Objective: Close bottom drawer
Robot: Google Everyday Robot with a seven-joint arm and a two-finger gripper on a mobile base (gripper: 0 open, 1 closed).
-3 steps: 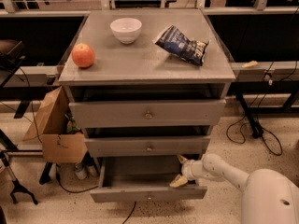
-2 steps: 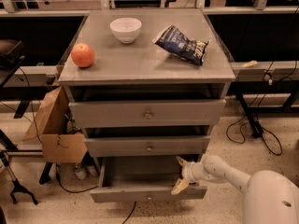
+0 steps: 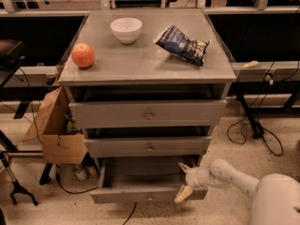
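Observation:
The bottom drawer [image 3: 140, 195] of the grey cabinet is pulled out, its plain grey inside showing and its low front panel near the floor. My gripper [image 3: 183, 181] is at the drawer's right front corner, on the end of my white arm that reaches in from the lower right. One fingertip points up over the drawer's inside and the other points down in front of the panel, so the fingers are spread apart and hold nothing.
The middle drawer [image 3: 149, 147] and top drawer [image 3: 148, 114] are partly open. On the cabinet top sit a white bowl [image 3: 126, 29], an apple [image 3: 83, 55] and a blue chip bag [image 3: 183, 44]. A cardboard box [image 3: 54, 128] stands left of the cabinet. Cables lie on the floor right.
My gripper has shifted slightly at the drawer's right front corner. The drawer stands about as far out as before.

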